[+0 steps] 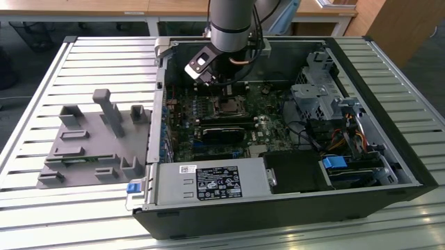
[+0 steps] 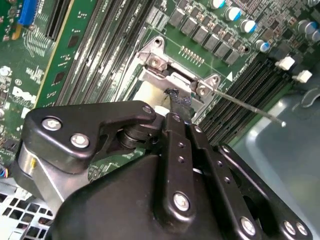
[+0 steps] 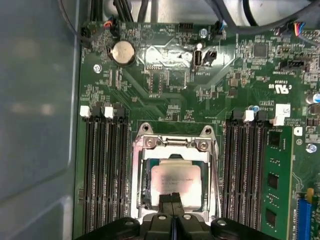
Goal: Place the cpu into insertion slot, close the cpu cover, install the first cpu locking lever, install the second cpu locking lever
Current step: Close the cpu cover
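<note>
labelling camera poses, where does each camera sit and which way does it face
Exterior view: off the arm, above the open case, looking down; arm and hand show.
First wrist view: on the wrist, straight down at the cpu; fingertips show.
Second wrist view: on the wrist, slanting along the hand.
Both wrist views show the cpu cover.
</note>
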